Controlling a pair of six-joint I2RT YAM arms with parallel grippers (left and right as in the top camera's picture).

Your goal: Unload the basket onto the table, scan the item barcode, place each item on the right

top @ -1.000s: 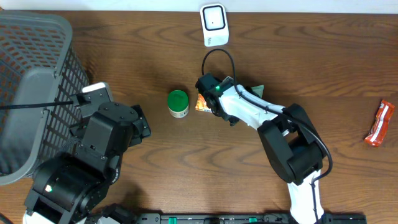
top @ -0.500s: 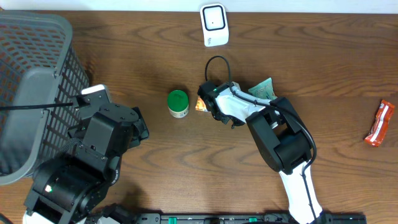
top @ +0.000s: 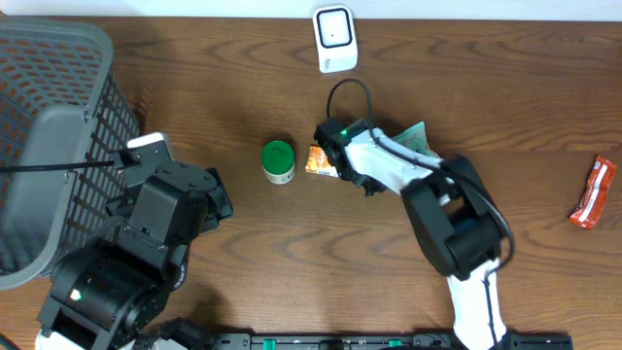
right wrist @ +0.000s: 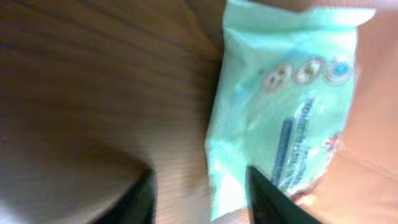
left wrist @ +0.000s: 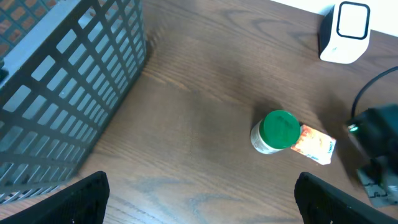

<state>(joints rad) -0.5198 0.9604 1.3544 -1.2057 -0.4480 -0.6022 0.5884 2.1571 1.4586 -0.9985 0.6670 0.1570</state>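
Pulling back off the orange packet (top: 318,160), the right fingers (right wrist: 140,196) have parted; left fingers (left wrist: 81,199) stay spread wide.

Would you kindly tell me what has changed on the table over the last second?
The right gripper shifted slightly right, uncovering more of the orange packet, and the green packet has come out from under that arm. Nothing looks gripped. The green-lidded jar, scanner, basket, red wrapper and left gripper stayed put.
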